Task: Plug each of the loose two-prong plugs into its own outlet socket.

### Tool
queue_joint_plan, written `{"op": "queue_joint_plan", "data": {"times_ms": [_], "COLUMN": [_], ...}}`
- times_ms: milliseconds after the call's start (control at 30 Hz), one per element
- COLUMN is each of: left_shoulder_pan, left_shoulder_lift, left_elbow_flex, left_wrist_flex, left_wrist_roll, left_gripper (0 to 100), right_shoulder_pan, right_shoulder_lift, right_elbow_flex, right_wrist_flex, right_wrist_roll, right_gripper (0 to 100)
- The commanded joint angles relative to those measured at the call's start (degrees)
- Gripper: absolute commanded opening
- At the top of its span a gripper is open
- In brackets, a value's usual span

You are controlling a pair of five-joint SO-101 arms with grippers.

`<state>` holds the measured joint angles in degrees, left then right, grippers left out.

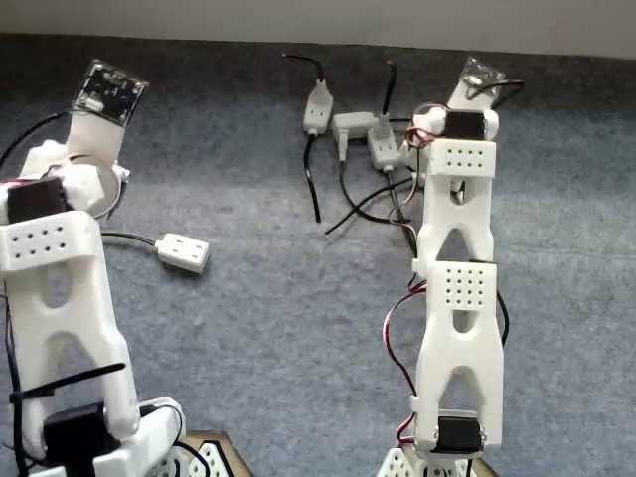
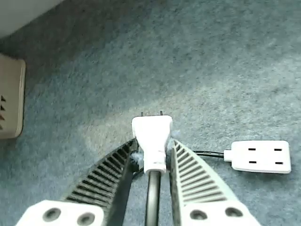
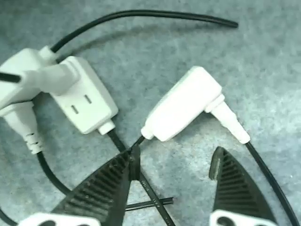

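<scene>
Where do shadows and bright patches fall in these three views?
High view: the carpet darkens along its far edge by the wall. Left wrist view: a paler band of light crosses the carpet around the held plug. Right wrist view: soft shadows lie under the curved cable and the angled plug.

fingers [image 2: 194,175] gripping white plug [image 2: 151,140], socket [image 2: 257,157] nearby

This reads to me as a small robotics lab or hobby workroom: the tabletop [image 1: 268,338] is covered in blue-grey carpet-like fabric up to a plain pale wall [image 1: 149,15]. The left arm [image 1: 60,298] and right arm [image 1: 457,288] I drive are white printed plastic with bare red and black wires [image 1: 393,338] and an uncovered circuit board [image 1: 109,89], and a beige slotted casing [image 2: 11,99] sits by the wall.
</scene>
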<state>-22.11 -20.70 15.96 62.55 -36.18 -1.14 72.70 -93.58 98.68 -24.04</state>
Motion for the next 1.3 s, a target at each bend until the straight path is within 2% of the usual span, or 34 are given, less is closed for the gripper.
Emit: {"op": "queue_joint_plan", "data": {"times_ms": [0,200,367,433,567,667,833,933,1133,1267], "left_shoulder_pan": [5.93,10.59,17.1,18.51,21.41,22.9,20.88,19.12,15.6,14.46], "left_shoulder_lift": [13.23,33.89,44.88,46.11,46.11,46.02,44.18,41.36,36.88,36.7], "left_elbow_flex": [-17.89,-43.38,-62.9,-65.27,-63.25,-58.42,-51.03,-50.33,-50.33,-50.07], "left_wrist_flex": [9.76,23.12,39.91,40.0,40.0,40.0,39.82,39.74,39.47,39.74], "left_wrist_roll": [-5.98,-13.36,-21.8,-22.33,-28.48,-30.07,-34.11,-32.88,-23.74,-21.01], "left_gripper": [1,1,1,1,1,1,1,1,1,1], "right_shoulder_pan": [1.98,6.55,9.71,9.8,10.07,9.98,9.63,9.63,8.66,8.84], "right_shoulder_lift": [1.19,8.66,9.8,9.8,9.89,9.89,9.98,10.15,10.15,10.24], "right_elbow_flex": [-3.82,-7.69,-7.69,-7.69,-7.69,-7.69,-7.69,-7.69,-7.69,-7.69], "right_wrist_flex": [2.24,-0.04,-1.98,-2.51,-2.77,-2.77,-3.3,-3.91,-3.91,-3.91], "right_wrist_roll": [-3.69,-12.48,-19.34,-20.31,-20.48,-20.48,-20.48,-20.4,-20.22,-20.22], "right_gripper": [24.1,24.1,24.1,24.1,24.1,24.1,24.1,24.1,24.1,24.1]}}
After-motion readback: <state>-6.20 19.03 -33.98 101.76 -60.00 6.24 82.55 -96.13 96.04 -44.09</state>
